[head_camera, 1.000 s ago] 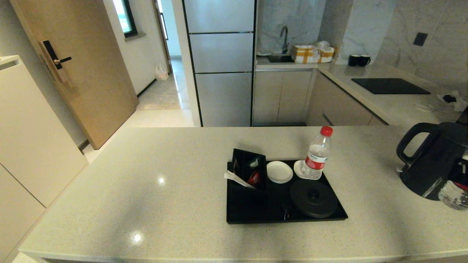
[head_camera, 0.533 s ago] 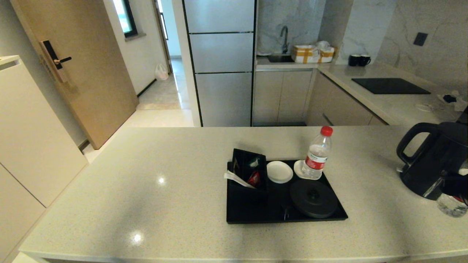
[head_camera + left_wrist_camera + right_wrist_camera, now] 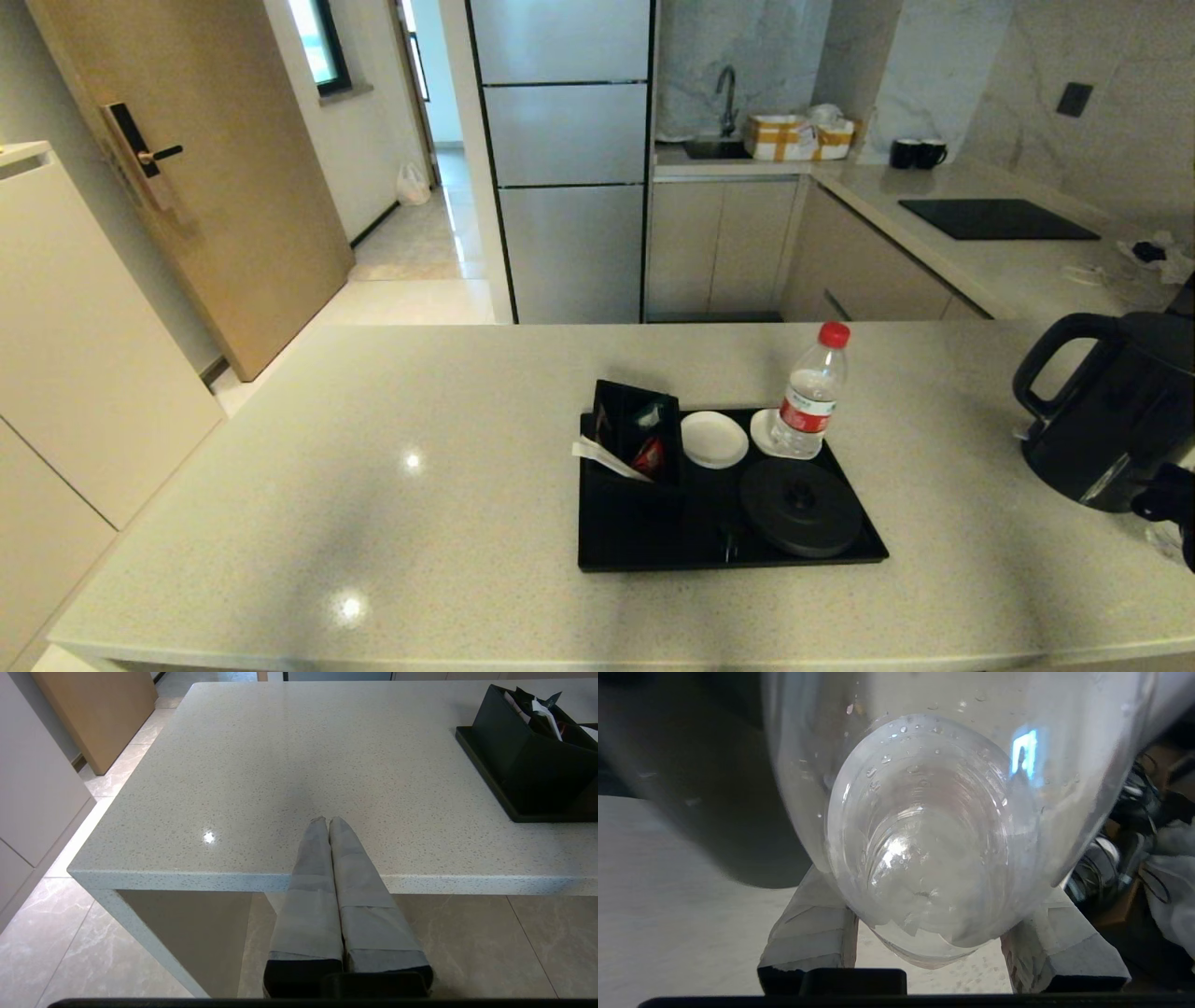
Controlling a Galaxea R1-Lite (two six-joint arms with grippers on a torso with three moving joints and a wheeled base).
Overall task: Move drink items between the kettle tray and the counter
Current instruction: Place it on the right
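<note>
A tall dark grey kettle [image 3: 1106, 411] stands on the beige counter [image 3: 448, 485] at the far right. One red-capped water bottle [image 3: 810, 397] stands upright on a white coaster at the back right of the black kettle tray [image 3: 644, 546], behind the round kettle base [image 3: 801, 507]. My right gripper [image 3: 1169, 502] is at the right edge in the head view, just in front of the kettle. It is shut on a second clear water bottle [image 3: 924, 826], which sits between its taped fingers [image 3: 812, 926]. My left gripper [image 3: 327, 820] is shut and empty over the counter's near edge.
A black box of sachets [image 3: 637, 431] fills the tray's back left, and a bare white coaster [image 3: 714, 439] lies beside it. A black cooktop panel [image 3: 997, 220] and loose cables lie on the far counter at the right.
My right gripper has carried its bottle down and to the right, in front of the kettle, until the bottle has nearly left the head view. The tray's things have not moved.
</note>
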